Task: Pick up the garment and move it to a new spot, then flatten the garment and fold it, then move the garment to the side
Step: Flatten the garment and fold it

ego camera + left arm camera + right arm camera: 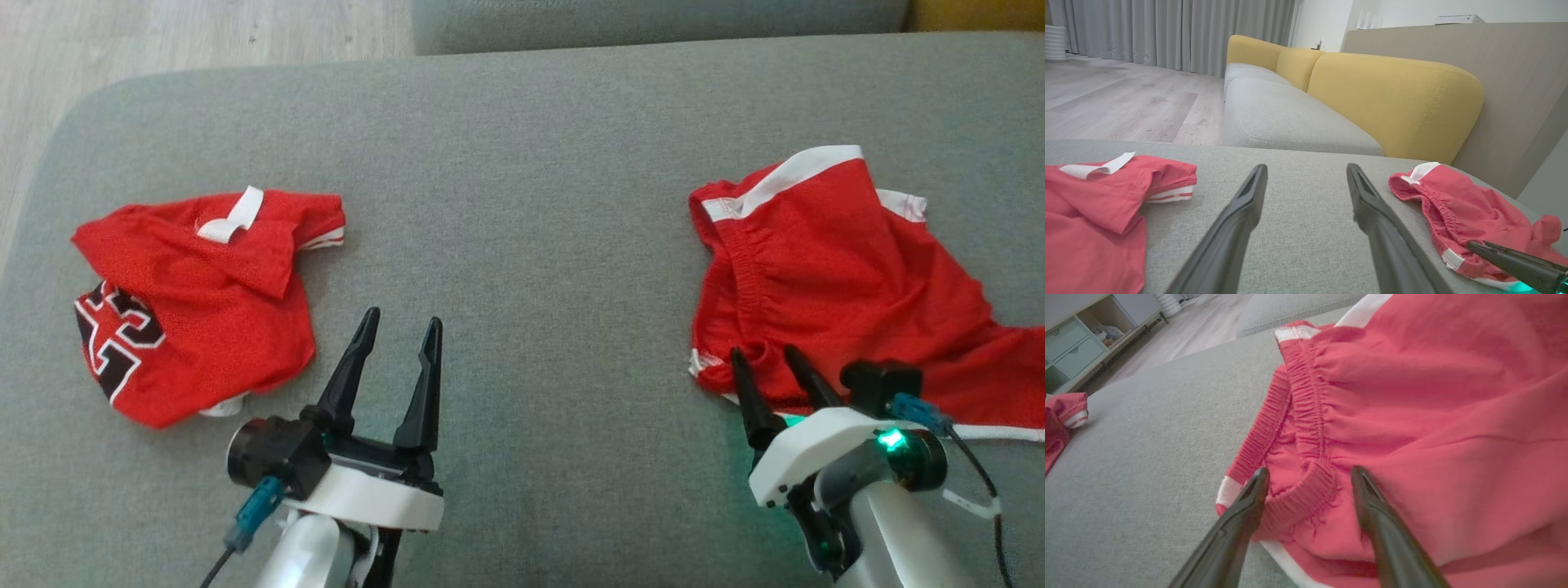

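Right claw (766,361), released, straddles the red shorts (824,261) at the waistband; left claw (402,325), released, jersey (204,310) to its left.

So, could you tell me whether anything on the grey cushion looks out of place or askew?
Nothing is damaged or spilled, but both garments are rumpled: the red shorts lie skewed with the waistband bunched by the open right gripper, and the red jersey is crumpled on itself.

Beyond the left pincer (1306,166) runs a grey sofa (1290,118) with yellow back cushions (1392,98) (three of them); left of it, wood floor (1118,102) and grey curtains (1167,32).
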{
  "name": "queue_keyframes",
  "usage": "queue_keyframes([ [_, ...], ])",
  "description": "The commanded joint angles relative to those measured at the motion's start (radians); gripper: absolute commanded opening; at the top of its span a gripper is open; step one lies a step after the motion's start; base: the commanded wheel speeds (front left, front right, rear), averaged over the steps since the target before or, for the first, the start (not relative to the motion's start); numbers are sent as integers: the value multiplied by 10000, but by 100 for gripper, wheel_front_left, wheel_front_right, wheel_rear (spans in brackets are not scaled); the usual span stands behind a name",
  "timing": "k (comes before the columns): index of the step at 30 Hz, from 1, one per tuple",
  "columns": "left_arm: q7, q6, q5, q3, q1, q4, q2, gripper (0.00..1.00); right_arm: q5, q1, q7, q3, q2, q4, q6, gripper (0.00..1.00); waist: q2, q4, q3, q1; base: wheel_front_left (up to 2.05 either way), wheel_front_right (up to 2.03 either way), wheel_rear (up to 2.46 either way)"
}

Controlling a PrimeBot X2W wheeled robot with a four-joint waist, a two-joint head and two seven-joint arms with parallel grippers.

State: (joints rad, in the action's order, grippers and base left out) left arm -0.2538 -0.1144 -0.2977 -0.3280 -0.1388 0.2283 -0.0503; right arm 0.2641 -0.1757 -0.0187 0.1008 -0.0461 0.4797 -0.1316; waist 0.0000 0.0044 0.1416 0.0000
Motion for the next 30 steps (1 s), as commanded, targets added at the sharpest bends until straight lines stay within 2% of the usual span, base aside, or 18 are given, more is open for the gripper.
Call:
queue_keyframes([
  [1,-80,12,40,201,-407,-285,1,100,47,-494,-9,297,-42,-133,9,100,0,60,82,0,0,0,0],
  [3,-80,21,20,180,-444,-285,1,100,200,-608,-88,271,-42,65,9,100,0,106,142,0,0,0,0],
  [4,-80,23,9,171,-463,-280,1,100,250,-668,-144,243,-42,180,9,97,0,130,160,0,0,0,0],
  [5,-80,31,-7,165,-478,-276,1,100,265,-725,-177,213,-42,282,9,58,0,151,173,0,0,0,0],
  [6,-80,36,-24,159,-492,-274,1,100,268,-778,-188,170,-42,374,9,33,0,173,182,0,0,0,0],
  [7,-80,43,-37,151,-506,-272,1,100,268,-828,-186,130,-42,455,9,0,0,195,192,0,0,0,0],
  [18,-80,91,-101,128,-544,-240,1,100,65,-1460,547,244,-42,340,9,0,0,281,160,0,0,0,0],
  [25,-80,97,-153,42,-620,-256,1,100,-453,-2136,671,916,-41,46,9,0,0,437,235,0,0,0,0],
  [30,-80,115,-208,-24,-661,-265,1,100,-661,-2774,645,1518,-41,290,9,0,0,634,322,0,0,0,0],
])
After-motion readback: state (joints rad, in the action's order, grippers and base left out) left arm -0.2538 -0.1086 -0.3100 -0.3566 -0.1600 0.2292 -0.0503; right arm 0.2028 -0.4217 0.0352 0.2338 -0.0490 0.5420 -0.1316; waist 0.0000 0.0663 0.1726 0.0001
